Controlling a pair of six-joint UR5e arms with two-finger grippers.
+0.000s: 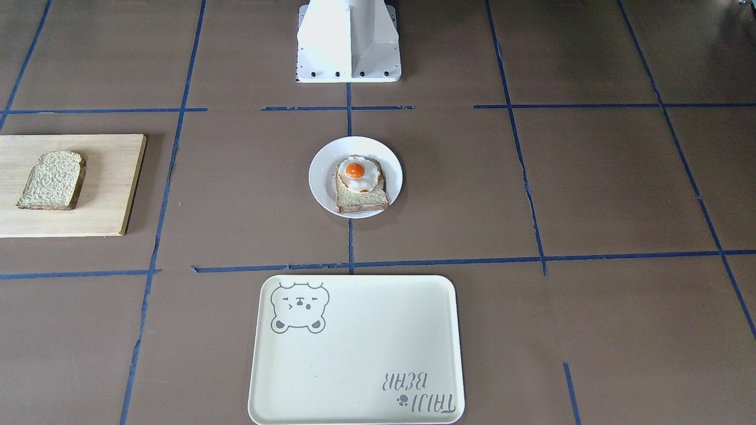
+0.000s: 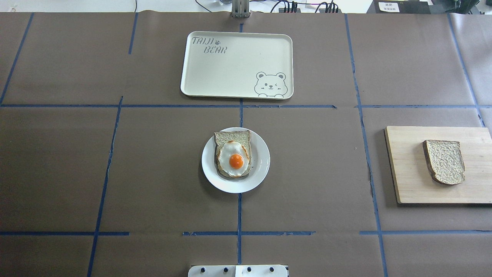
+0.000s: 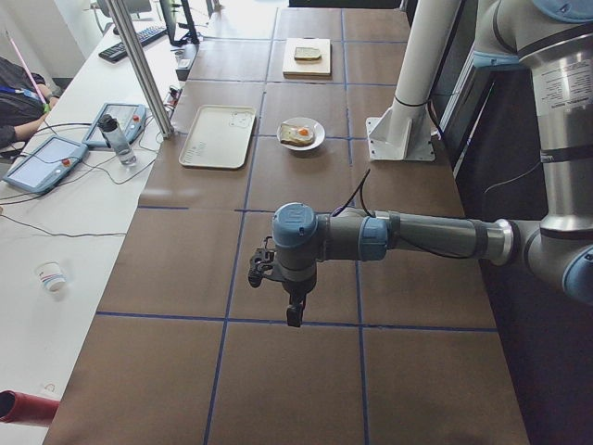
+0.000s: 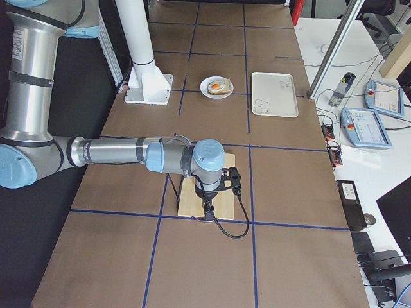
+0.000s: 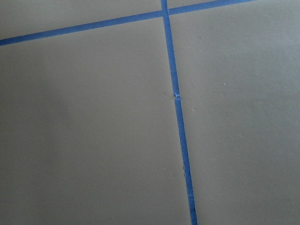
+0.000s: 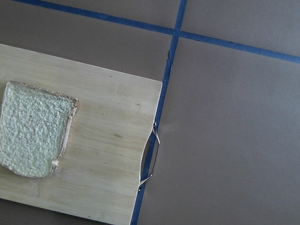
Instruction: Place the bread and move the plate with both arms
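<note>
The bread [image 2: 444, 161] lies flat on a wooden board [image 2: 407, 181] at the table's right end; it also shows in the front view [image 1: 53, 180] and the right wrist view [image 6: 33, 140]. The white plate [image 2: 262, 163] sits mid-table and carries a paler slice with a fried egg [image 2: 233, 158]. My left gripper [image 3: 295, 313] shows only in the exterior left view, hanging over bare table far from the plate. My right gripper [image 4: 209, 213] shows only in the exterior right view, hanging over the board. I cannot tell whether either is open or shut.
A cream tray with a bear drawing [image 2: 236, 63] lies beyond the plate. The white pedestal base [image 1: 348, 41] stands at the robot's side. Blue tape lines cross the brown table. A side desk holds tablets and a bottle [image 3: 116, 139].
</note>
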